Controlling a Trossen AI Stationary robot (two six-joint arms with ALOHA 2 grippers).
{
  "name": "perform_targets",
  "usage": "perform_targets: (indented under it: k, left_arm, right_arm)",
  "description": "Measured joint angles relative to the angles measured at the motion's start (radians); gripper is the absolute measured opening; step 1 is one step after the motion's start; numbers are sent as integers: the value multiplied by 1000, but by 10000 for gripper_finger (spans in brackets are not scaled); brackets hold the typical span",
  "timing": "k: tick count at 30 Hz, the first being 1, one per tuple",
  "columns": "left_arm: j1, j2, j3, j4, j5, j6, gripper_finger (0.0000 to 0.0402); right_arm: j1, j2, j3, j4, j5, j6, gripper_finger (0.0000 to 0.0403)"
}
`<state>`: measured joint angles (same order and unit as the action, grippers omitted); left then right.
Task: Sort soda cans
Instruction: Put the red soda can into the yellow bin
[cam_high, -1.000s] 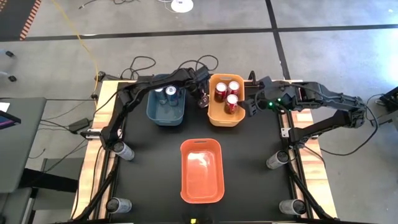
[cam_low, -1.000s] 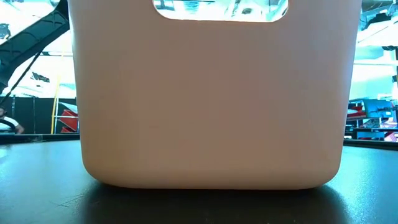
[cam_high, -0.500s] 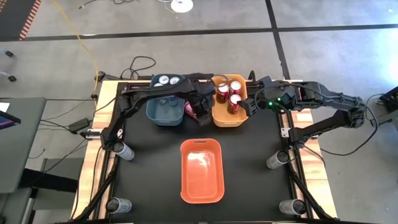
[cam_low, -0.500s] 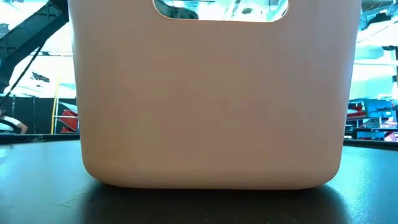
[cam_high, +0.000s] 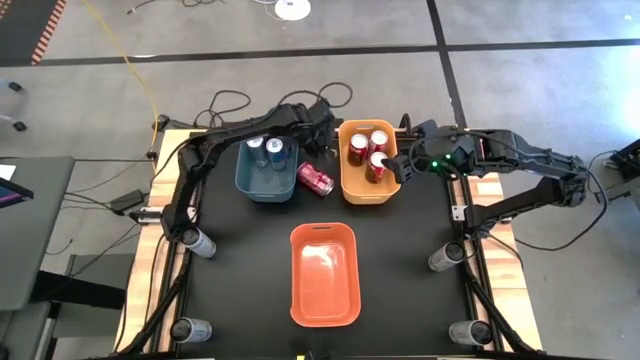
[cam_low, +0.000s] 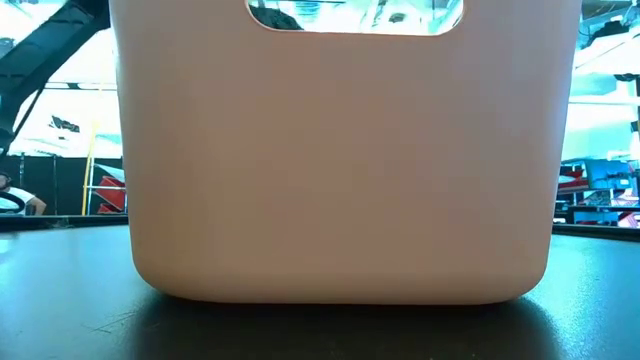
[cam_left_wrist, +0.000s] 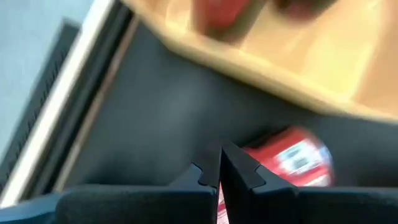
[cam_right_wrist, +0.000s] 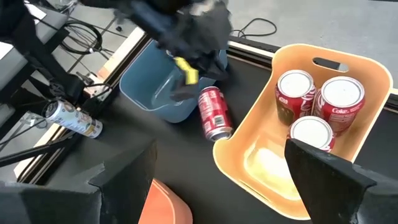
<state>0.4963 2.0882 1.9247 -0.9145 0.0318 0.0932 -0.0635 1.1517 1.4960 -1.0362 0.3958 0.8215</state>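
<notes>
A red soda can (cam_high: 315, 180) lies on its side on the black table between the blue bin (cam_high: 268, 182) and the yellow bin (cam_high: 366, 190); it also shows in the right wrist view as the can (cam_right_wrist: 214, 112). Two blue cans (cam_high: 265, 149) stand in the blue bin. Three red cans (cam_high: 368, 152) stand in the yellow bin. My left gripper (cam_high: 322, 128) hovers shut behind the lying can (cam_left_wrist: 292, 158), toward the far edge. My right gripper (cam_right_wrist: 221, 149) is open, beside the yellow bin's right wall (cam_high: 392, 165).
An orange bin (cam_high: 325, 300) stands at the table's near middle, and its wall (cam_low: 345, 150) fills the low view. Silver cans lie at the table's corners, for instance one on the left (cam_high: 197, 240) and one on the right (cam_high: 445, 257). Cables hang behind the far edge.
My left gripper stayed shut and rose a little between the blue and yellow bins. The can now lies on its side on the table between the two bins. My right gripper stayed beside the yellow bin.
</notes>
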Motion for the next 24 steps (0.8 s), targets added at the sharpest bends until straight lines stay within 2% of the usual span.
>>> perform_targets:
  k: [8, 19, 24]
  left_arm:
    - [-20, 89, -1, -46, 6, 31, 0]
    - [-94, 104, 0, -97, 8, 44, 0]
    - [-159, 106, 0, -106, 99, -8, 0]
  right_arm:
    - [15, 0, 0, 3, 0, 16, 369]
    - [19, 0, 0, 27, -1, 22, 369]
    - [14, 0, 0, 29, -1, 11, 369]
